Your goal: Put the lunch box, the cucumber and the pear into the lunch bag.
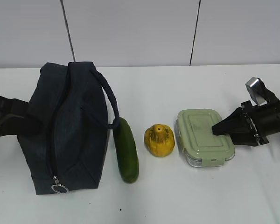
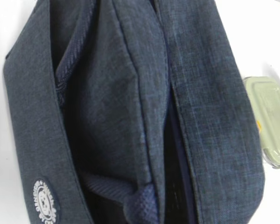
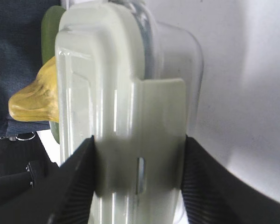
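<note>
The navy lunch bag (image 1: 70, 130) stands at the left and fills the left wrist view (image 2: 210, 116), where a dark gap shows along its zipper. The cucumber (image 1: 127, 151) lies beside the bag, with the pear (image 1: 159, 140) to its right. The lunch box (image 1: 203, 135) with its sage-green lid sits right of the pear. My right gripper (image 1: 221, 133) is at the box's right end. In the right wrist view the gripper (image 3: 139, 177) has its jaws pressed against both sides of the lunch box (image 3: 98, 70) at its clip. My left arm (image 1: 4, 116) is against the bag's left side, its fingers hidden.
The bag's ring pull (image 1: 59, 188) hangs at its near end and its loop handle (image 1: 109, 100) droops toward the cucumber. The white table (image 1: 177, 196) reaches to a white wall behind. The pear (image 3: 35, 100) and cucumber (image 3: 49, 28) show beyond the box.
</note>
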Tool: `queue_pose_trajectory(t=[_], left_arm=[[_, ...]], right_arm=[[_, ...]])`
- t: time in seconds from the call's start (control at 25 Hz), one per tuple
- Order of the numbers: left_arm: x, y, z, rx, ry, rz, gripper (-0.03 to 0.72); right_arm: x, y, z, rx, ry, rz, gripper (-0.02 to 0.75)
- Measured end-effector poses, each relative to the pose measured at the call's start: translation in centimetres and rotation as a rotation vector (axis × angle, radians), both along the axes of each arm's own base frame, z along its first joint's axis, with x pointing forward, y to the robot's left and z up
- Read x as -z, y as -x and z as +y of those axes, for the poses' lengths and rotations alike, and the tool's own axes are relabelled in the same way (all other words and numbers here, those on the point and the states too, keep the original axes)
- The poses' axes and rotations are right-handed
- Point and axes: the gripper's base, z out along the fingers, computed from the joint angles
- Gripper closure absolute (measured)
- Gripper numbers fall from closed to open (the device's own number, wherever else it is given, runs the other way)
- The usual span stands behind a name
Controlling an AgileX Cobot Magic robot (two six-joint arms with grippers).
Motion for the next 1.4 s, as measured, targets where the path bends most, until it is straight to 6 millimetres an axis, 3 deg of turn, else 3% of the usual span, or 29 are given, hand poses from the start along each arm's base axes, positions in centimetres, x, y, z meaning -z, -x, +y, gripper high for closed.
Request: queue_pose_trajectory(t=[0.2, 0.48, 0.6, 0.76, 0.96, 1.4], left_arm=[[-0.05, 0.03, -0.10, -0.003, 0.016, 0.007, 0.679], [0.00, 0.29, -0.23, 0.021, 0.023, 0.028, 0.482], [-0.01, 0.61, -0.21, 0.050, 0.005, 0.036, 0.457], [-0.06, 0.69, -0.19, 0.056, 0.000, 0.035, 0.503], [-0.03, 0.71, -0.17, 0.060, -0.005, 0.036, 0.685], [-0.01, 0.74, -0.17, 0.063, -0.007, 0.037, 0.704]], right_arm=[[-0.01, -0.01, 0.00, 0.001, -0.001, 0.000, 0.337], [-0.01, -0.01, 0.00, 0.001, -0.001, 0.000, 0.337], [-0.01, -0.01, 0.00, 0.001, -0.001, 0.000, 0.337], [-0.01, -0.01, 0.00, 0.001, -0.001, 0.000, 0.337], [-0.02, -0.03, 0.01, 0.006, -0.003, 0.004, 0.337], [-0.26, 0.00, -0.04, 0.023, 0.003, 0.031, 0.339]])
